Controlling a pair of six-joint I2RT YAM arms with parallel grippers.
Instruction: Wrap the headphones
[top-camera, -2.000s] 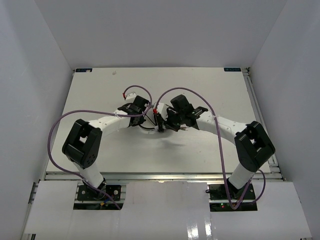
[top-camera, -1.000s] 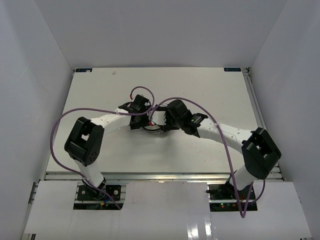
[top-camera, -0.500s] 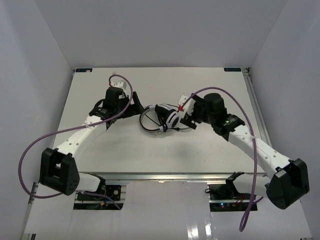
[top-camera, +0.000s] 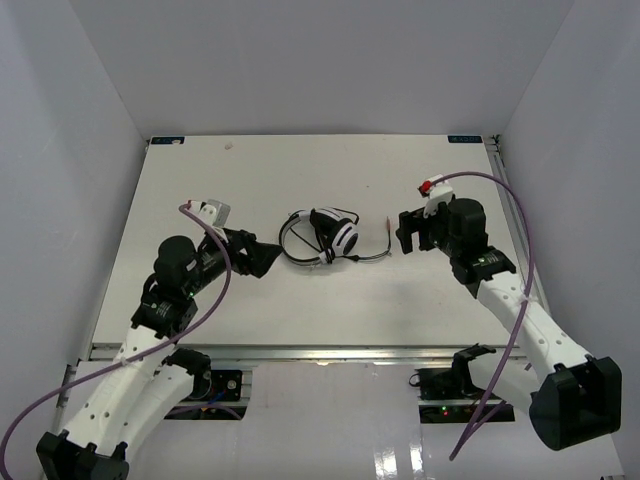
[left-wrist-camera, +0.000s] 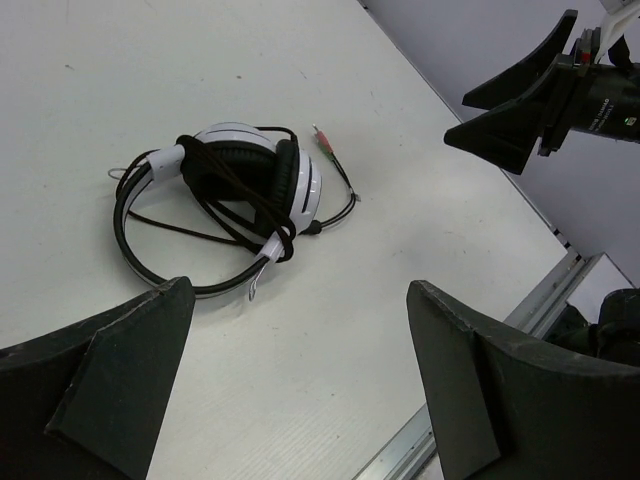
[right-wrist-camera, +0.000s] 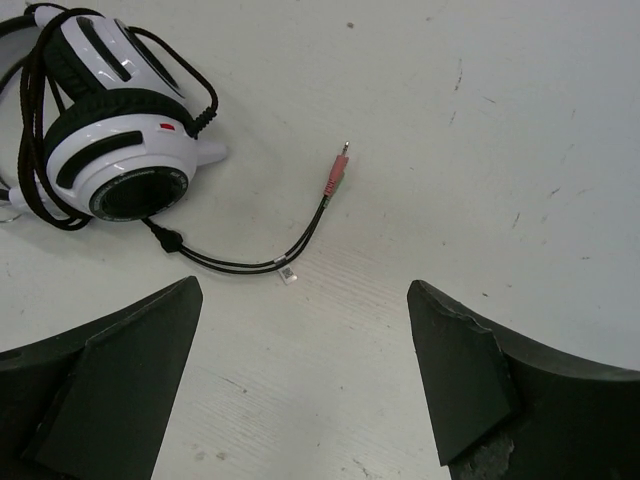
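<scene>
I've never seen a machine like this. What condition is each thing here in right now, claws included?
headphones: lying on the table, touched by neither claw.
cord: wound around the ear cups, with a short tail loose on the table.
plugs: plugged into nothing, lying at the end of the loose tail.
left claw: open, empty, away from the headphones.
right claw: open, empty, away from the headphones.

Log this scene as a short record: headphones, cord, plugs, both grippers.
headphones: lying on the table between the two grippers, held by neither
cord: mostly wound around the headphones, short tail loose
plugs: flat on the table at the tail's end
left gripper: open, empty, facing the headphones
right gripper: open, empty, nearer the plugs
</scene>
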